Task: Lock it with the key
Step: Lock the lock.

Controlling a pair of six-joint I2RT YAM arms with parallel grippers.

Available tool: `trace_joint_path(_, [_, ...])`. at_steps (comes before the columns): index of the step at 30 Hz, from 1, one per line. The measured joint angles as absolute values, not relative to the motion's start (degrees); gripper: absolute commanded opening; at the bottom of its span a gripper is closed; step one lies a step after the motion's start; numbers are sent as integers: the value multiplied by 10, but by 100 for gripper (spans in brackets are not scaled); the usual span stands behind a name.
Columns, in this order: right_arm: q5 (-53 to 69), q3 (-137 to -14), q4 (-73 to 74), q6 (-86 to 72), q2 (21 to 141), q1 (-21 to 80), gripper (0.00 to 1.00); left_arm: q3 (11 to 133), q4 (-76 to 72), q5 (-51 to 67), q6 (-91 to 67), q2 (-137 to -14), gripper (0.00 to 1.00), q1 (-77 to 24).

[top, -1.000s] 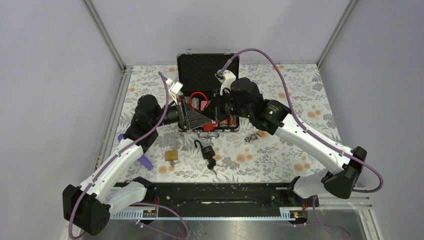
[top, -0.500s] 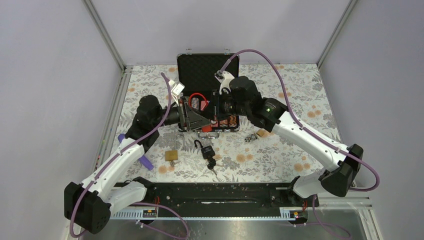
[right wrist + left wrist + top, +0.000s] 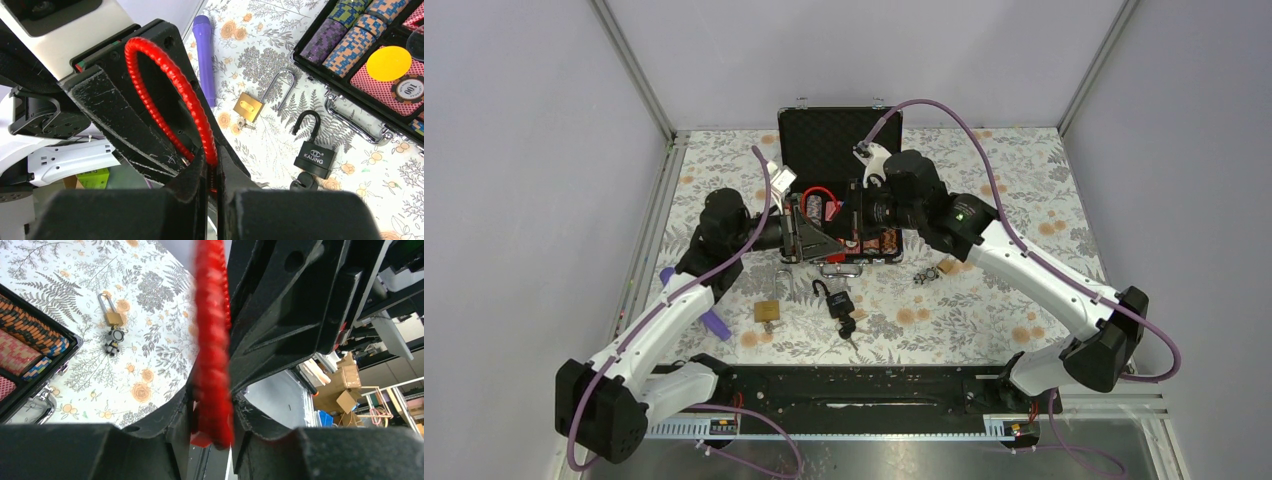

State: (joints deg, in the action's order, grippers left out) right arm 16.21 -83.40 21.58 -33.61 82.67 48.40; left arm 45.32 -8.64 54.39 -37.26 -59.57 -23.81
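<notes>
- Flowered tablecloth (image 3: 1024, 180) covers the whole work surface.
- Open black hard-shell case (image 3: 839, 135) stands at far centre with its lid up. Rows of striped poker chips (image 3: 350, 35) fill the tray.
- L gripper (image 3: 829, 238) & R gripper (image 3: 856, 215) meet tip to tip over the front half of the case.
- R gripper: jaws shut at the key end of the red cable lock, the ribbed loop (image 3: 172, 82) beyond the fingertips, clear in the R wrist view.
- L gripper: jaws narrow. The red cable rises in front of the fingers and, as far as the blurred L wrist view shows, both fingers hold the lock's body.
- The cable lock is thus off the table, held betw. both grippers above the case.
- Purple marker-like stick (image 3: 714, 322) lies on the cloth beside the L arm.
- Black padlock (image 3: 839, 300), shackle open, lies in front of the case handle, w/ a dark key (image 3: 847, 327) at its base.
- Brass padlock w/ long shackle (image 3: 767, 310) lies left of the black one, apart from it.
- Smaller brass padlock (image 3: 927, 272) lies near the case's front right corner.
</notes>
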Motion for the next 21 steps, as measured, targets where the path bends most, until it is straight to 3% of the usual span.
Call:
trace_joint_path(2, [166,-834,216,-335,827,483,0,453,-86,549,-374,-598,1,-236])
trace_joint_path(3, [168,-834,216,-336,828,483,3,453,-86,551,-375,-599,0,-236])
trace_joint_path(7, [173,-841,220,-338,834,480,39,453,-91,551,-385,-602,0,-233])
trace_joint_path(10, [171,-843,214,-342,834,475,57,453,-93,552,-393,-605,0,-234])
trace_joint_path(16, [158,-827,200,-347,821,463,79,460,-104,543,-408,-605,0,-239])
trace_joint_path(21, [145,-754,173,-363,743,444,86,465,-121,505,-439,-605,0,-239])
